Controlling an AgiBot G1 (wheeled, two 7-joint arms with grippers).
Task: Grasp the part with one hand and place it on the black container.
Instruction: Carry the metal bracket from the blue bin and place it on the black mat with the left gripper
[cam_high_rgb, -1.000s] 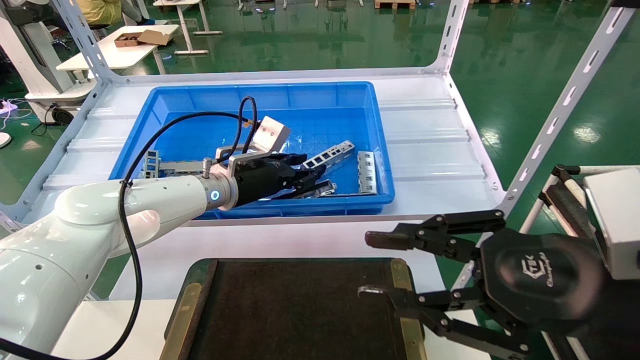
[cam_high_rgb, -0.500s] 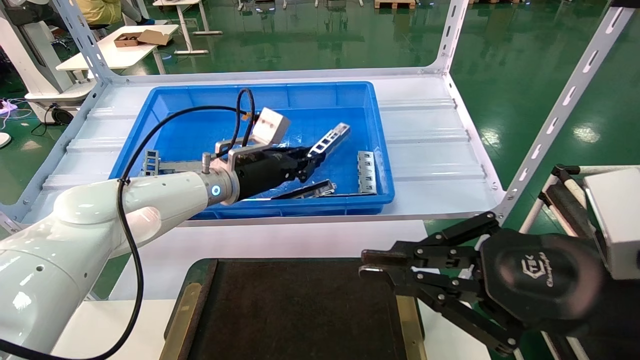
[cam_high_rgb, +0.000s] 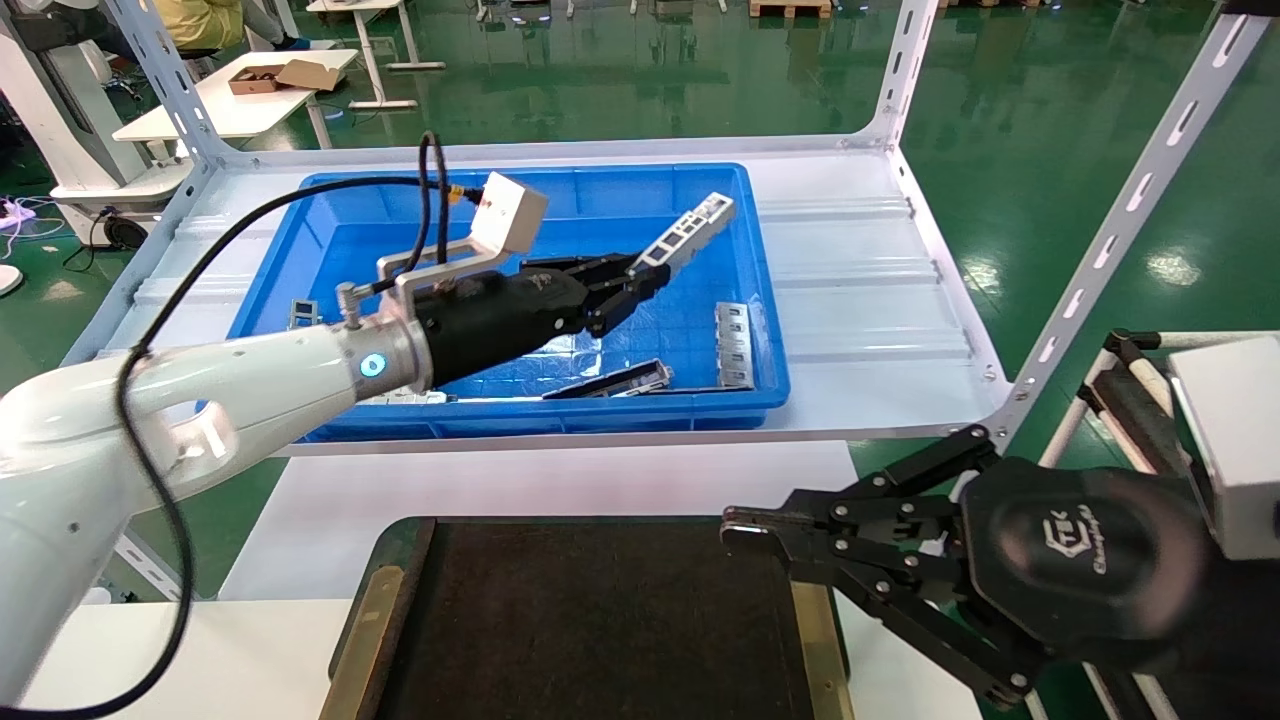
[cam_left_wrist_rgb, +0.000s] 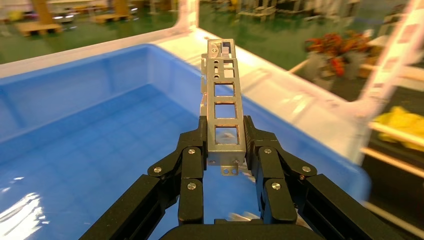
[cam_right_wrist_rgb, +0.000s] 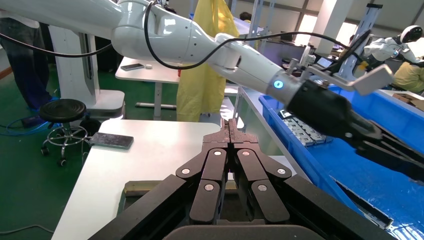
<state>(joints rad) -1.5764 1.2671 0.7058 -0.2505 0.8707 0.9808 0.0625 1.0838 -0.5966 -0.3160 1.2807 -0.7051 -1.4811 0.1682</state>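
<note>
- Nearest the robot lies the black container (cam_high_rgb: 590, 620), a matte dark tray with olive-gold side strips.
- Beyond it, the glossy blue bin (cam_high_rgb: 760, 330) holds a flat slotted plate (cam_high_rgb: 733, 345) and a dark bar (cam_high_rgb: 610, 381).
- Left gripper (cam_high_rgb: 640, 280) clamps the part (cam_high_rgb: 690, 231) above the bin; this silver channel points far-right and upward.
- Left wrist and head views show its square cutouts (cam_left_wrist_rgb: 225, 107).
- Right gripper (cam_high_rgb: 745, 522) hangs closed over the container's right edge.

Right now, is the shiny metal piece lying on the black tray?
No, the left gripper holds the metal piece up in the air over the blue bin, and the black tray has nothing on it.
</note>
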